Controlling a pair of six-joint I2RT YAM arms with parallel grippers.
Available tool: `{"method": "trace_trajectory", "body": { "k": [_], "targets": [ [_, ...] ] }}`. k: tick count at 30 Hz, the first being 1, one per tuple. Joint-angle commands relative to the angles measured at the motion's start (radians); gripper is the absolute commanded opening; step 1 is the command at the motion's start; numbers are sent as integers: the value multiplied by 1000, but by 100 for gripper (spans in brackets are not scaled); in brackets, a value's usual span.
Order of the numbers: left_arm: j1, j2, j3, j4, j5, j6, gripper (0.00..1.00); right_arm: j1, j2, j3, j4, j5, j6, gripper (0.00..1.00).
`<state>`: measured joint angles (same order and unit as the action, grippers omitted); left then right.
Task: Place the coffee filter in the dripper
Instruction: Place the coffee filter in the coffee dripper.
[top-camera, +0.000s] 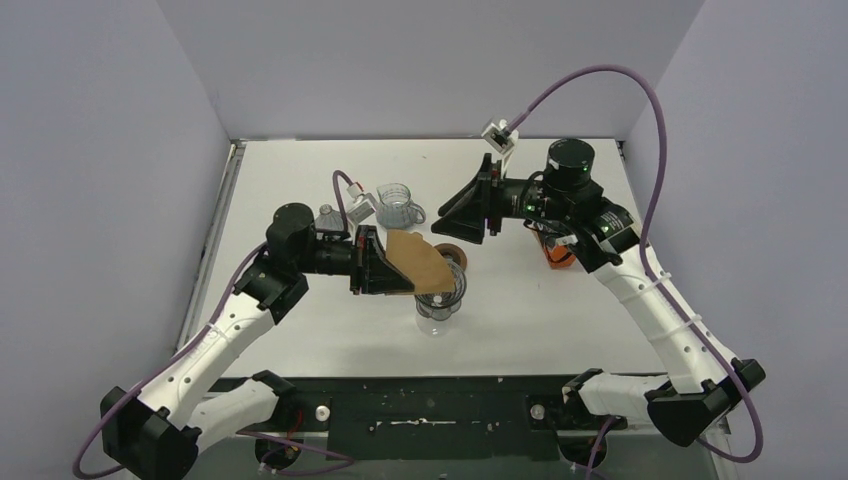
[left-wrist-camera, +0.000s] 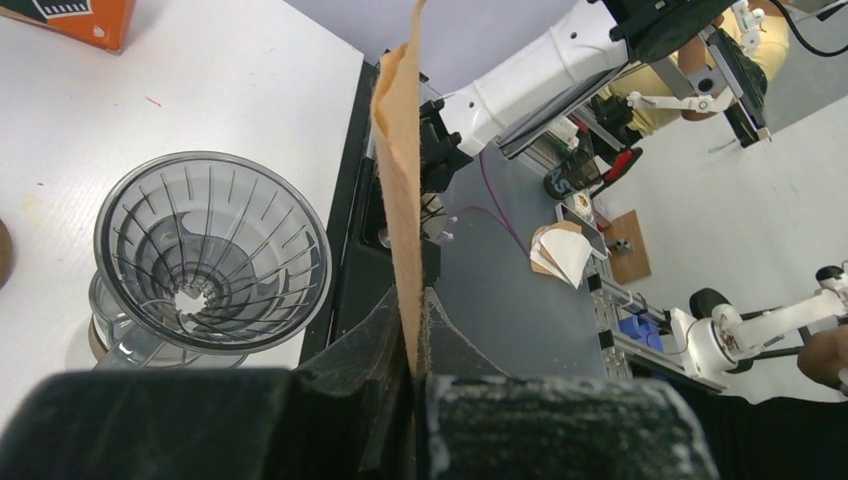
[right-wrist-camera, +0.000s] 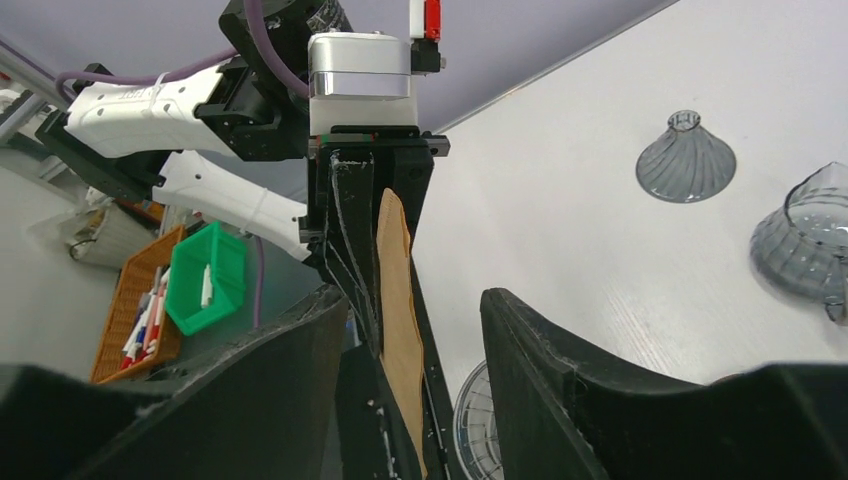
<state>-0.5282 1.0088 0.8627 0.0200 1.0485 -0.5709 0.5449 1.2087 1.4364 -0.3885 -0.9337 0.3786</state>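
Observation:
My left gripper (top-camera: 398, 264) is shut on a flat, folded tan-brown paper cone (top-camera: 420, 262), held edge-up just left of and above the dripper (top-camera: 447, 285). The dripper is a smoky grey ribbed see-through cone standing upright on a clear base. It shows empty in the left wrist view (left-wrist-camera: 215, 260), where the left gripper (left-wrist-camera: 420, 300) pinches the paper cone (left-wrist-camera: 400, 180). My right gripper (top-camera: 452, 222) is open just behind the paper. In its own view the right gripper (right-wrist-camera: 415, 295) frames the paper cone (right-wrist-camera: 398, 300) without touching it. No white coffee filter shows on the table.
A clear glass measuring jug (top-camera: 398, 205) and a small grey upturned cone (top-camera: 327, 217) stand behind the left arm. A brown ring (top-camera: 447, 250) lies behind the dripper. An orange object (top-camera: 560, 255) sits under the right arm. Walls close in on three sides.

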Motion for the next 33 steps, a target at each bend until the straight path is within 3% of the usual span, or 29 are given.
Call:
{"method": "trace_trajectory", "body": {
  "k": [1, 33],
  "targets": [
    [5, 10, 23, -5, 75, 34, 0, 18, 27, 25, 32, -80, 53, 51],
    [5, 5, 20, -18, 59, 32, 0, 165, 64, 10, -9, -35, 30, 39]
  ]
}}
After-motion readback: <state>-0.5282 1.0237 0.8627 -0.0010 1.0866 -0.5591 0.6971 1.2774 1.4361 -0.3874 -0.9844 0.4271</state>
